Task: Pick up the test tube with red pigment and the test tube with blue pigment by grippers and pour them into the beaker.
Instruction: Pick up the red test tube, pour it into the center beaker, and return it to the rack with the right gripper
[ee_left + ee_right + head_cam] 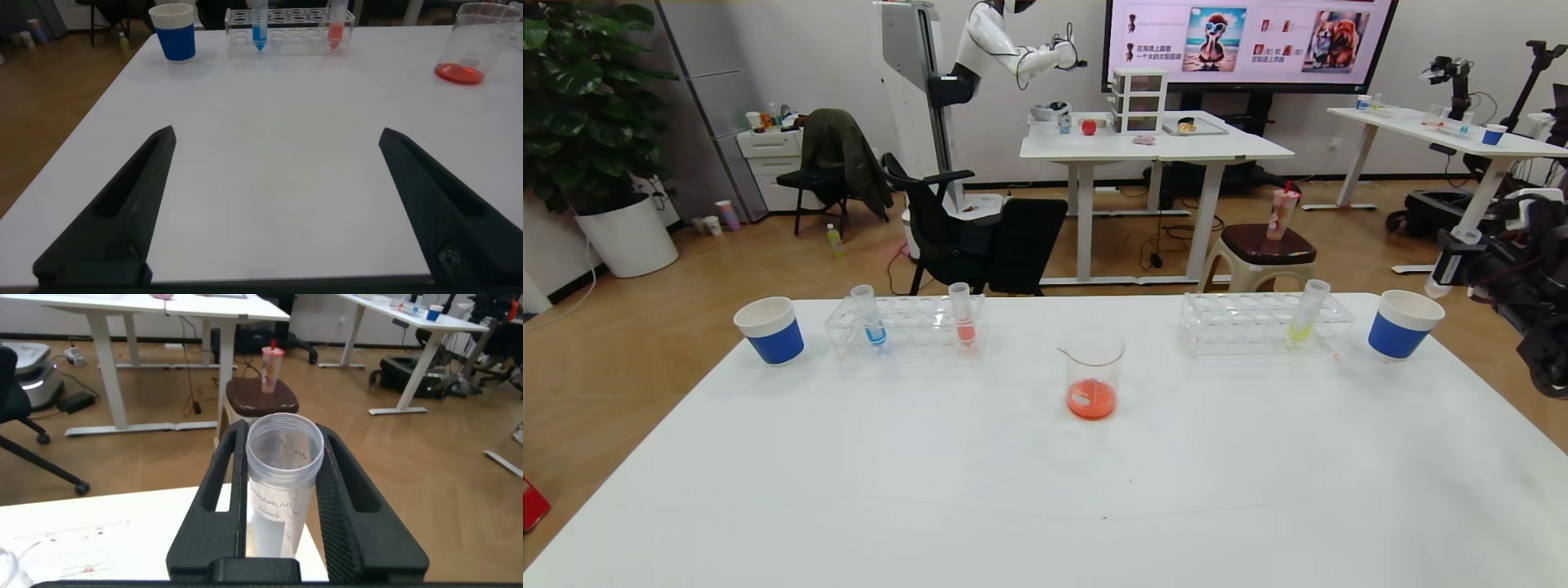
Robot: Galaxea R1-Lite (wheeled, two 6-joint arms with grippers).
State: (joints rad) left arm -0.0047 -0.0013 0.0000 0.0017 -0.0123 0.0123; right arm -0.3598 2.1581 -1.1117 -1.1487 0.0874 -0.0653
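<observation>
The beaker [1093, 380] stands at the table's middle with red-orange liquid in its bottom, and shows far off in the left wrist view [478, 45]. The test tube with blue pigment [872, 318] [259, 28] stands upright in the left rack [907, 327]. My right gripper [1462, 269] [282, 433] hangs beyond the table's right edge, shut on a clear test tube [278, 482] [1450, 261] that looks empty. My left gripper [278, 132] is open over bare table near the front, out of the head view.
A tube of salmon-orange liquid [964, 322] [336, 28] shares the left rack. The right rack [1258, 322] holds a yellow-green tube [1305, 314]. Blue-and-white paper cups [770, 329] [1402, 324] stand at the two far corners. Chairs, a stool and desks lie behind the table.
</observation>
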